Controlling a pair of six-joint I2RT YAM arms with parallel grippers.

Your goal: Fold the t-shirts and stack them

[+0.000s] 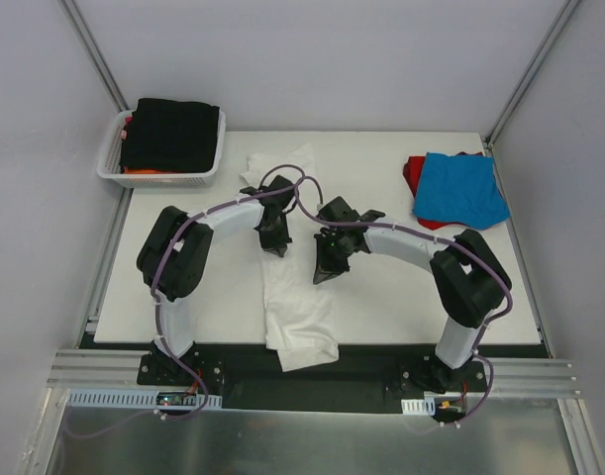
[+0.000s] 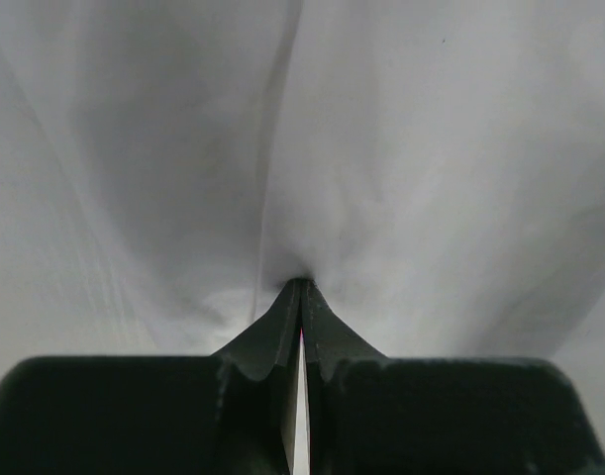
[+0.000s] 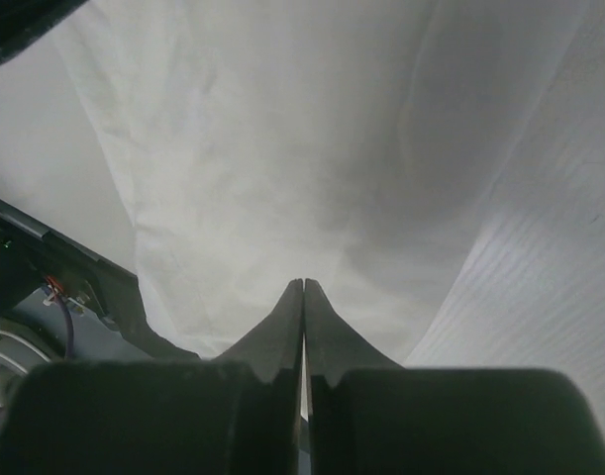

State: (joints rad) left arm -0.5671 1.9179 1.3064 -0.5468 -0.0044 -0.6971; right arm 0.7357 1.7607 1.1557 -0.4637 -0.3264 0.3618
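Folding white t-shirt [image 1: 302, 327], frame centre: left gripper [image 1: 277, 245] pinching cloth, right gripper [image 1: 323, 273] pressing shut against it, hold unclear. Next likely needing both grippers opened.

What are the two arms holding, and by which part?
Both pinch the large plain white cotton t-shirt around its middle: the left tool on a pucker of cloth, the right tool beside it, its bite less clear.
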